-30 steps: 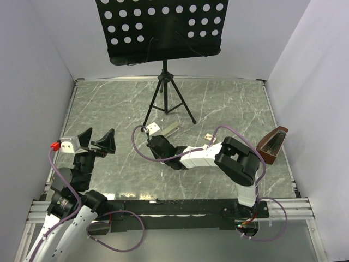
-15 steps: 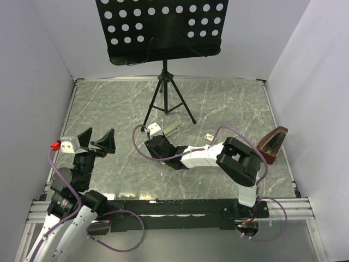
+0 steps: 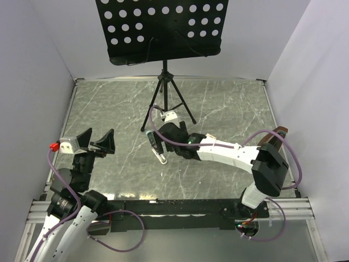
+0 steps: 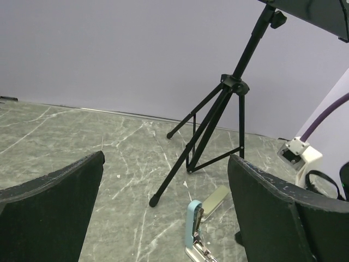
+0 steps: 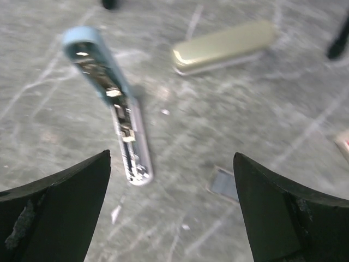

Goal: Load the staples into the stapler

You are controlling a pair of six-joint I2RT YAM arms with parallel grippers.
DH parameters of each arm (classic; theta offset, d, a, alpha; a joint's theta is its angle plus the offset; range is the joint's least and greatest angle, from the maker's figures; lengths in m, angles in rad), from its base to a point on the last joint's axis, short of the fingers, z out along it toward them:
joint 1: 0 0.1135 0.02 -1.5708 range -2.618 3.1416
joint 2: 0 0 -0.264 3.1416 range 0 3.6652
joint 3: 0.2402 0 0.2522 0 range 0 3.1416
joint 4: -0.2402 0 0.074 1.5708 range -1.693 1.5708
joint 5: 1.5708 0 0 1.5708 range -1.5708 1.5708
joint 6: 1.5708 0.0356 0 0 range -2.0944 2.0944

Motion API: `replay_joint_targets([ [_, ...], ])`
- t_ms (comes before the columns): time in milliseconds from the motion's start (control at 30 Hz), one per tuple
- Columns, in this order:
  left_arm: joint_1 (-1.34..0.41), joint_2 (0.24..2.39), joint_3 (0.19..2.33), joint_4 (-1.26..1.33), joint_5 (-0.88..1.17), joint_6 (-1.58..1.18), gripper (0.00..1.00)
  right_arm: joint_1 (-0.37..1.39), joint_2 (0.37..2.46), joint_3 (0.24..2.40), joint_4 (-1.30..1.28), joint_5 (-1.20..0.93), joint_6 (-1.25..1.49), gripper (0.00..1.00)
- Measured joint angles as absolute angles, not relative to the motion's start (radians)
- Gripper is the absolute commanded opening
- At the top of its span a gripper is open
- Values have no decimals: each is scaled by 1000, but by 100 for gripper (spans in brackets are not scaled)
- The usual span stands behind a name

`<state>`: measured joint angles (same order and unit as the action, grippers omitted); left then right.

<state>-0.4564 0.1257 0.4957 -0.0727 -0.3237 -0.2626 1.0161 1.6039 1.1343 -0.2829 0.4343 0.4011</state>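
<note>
Staples: a small flat silvery-grey strip (image 5: 224, 183), rectangular, lies flat on the bench just right of the stapler's magazine tip and apart from it. A tiny white-and-tan cardboard box (image 3: 209, 137) sits just beside the right forearm.

Surface: bench (image 3: 109, 109) of grey-green marble pattern with white veins, matt and level. Plain pale walls stand on three sides, and a metal rail runs along the near edge.

Stapler (image 5: 112, 103): pale blue, hinged open. Its rounded blue cap is raised and the bright chrome magazine lies along the bench.

Second stapler (image 5: 223, 46): olive-beige, rounded, closed, lying beyond the blue one and apart from it.

Music stand (image 3: 163, 27): black perforated metal desk on a black tripod (image 3: 165, 101), whose feet rest near both staplers.

Brown object (image 3: 281, 131): at the right wall, mostly hidden behind the right arm's elbow.

Right fingers (image 5: 54, 213): black, spread wide, holding nothing, hanging above strip and magazine.

Left fingers (image 4: 49, 213): black, spread wide, holding nothing, well apart at the bench's left side.
</note>
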Motion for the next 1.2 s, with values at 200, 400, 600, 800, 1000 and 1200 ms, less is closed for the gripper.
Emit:
replay_joint_targets([
  [200, -456, 126, 496, -73, -328, -273, 99, 976, 1587, 1187, -538, 421, 517, 95],
  [400, -455, 126, 495, -73, -331, -275, 100, 830, 1467, 1085, -615, 292, 610, 80],
  [600, -455, 126, 496, -73, -330, -275, 99, 772, 1480, 1103, -671, 229, 631, 71],
  [800, -455, 126, 496, -73, -331, -275, 100, 768, 1570, 1146, -698, 160, 621, 47],
  [1000, -455, 126, 496, -73, -331, -275, 99, 768, 1659, 1210, -722, 111, 604, 40],
  [1200, -455, 120, 495, -73, -331, -275, 99, 768, 1731, 1253, -730, 86, 589, 34],
])
